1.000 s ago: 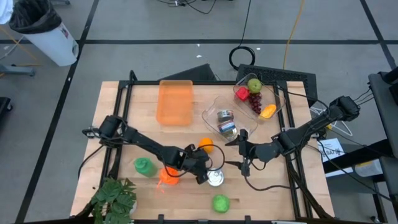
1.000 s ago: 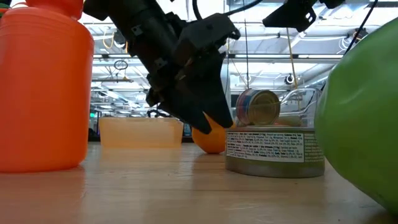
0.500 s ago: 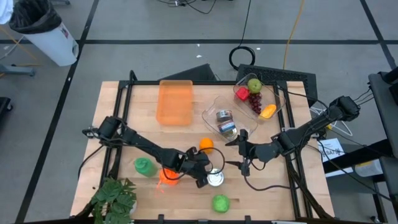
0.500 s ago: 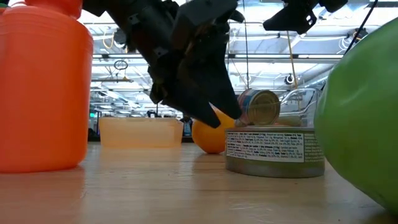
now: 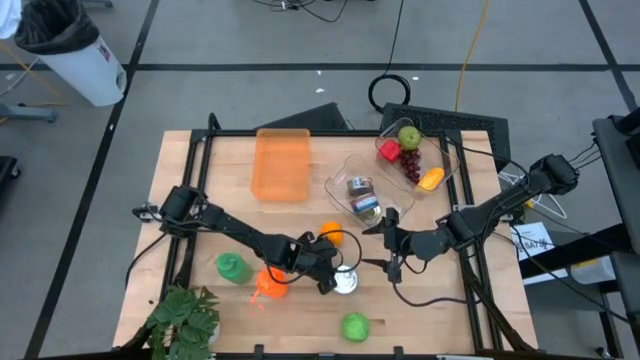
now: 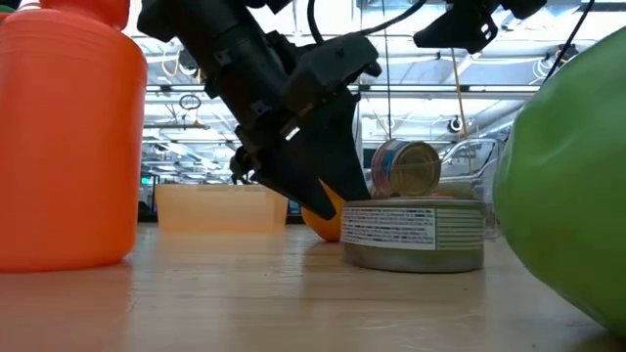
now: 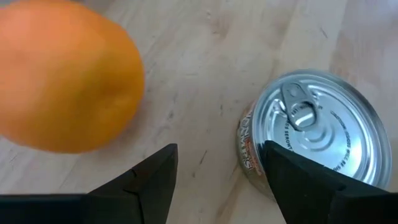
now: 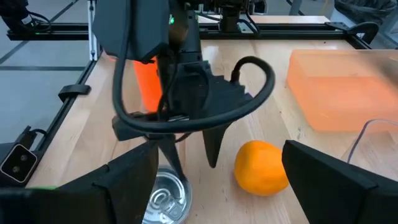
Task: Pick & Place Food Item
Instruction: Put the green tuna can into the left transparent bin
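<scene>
The step in hand looks like lining up a grasp. The left claw [image 5: 330, 272] hangs low at lower centre of the high view, fingers parted and empty, between the orange [image 5: 331, 234] and the can [image 5: 346, 284]. One finger touches or nearly touches the can's side. The right claw [image 5: 392, 242] waits wide and empty just right of centre. Which item is wanted is unclear; next the left claw must straddle one and close.

The left hand [image 8: 189, 155] hangs fingers apart between an orange [image 8: 261, 168] and a tin can [image 8: 165, 202].
</scene>
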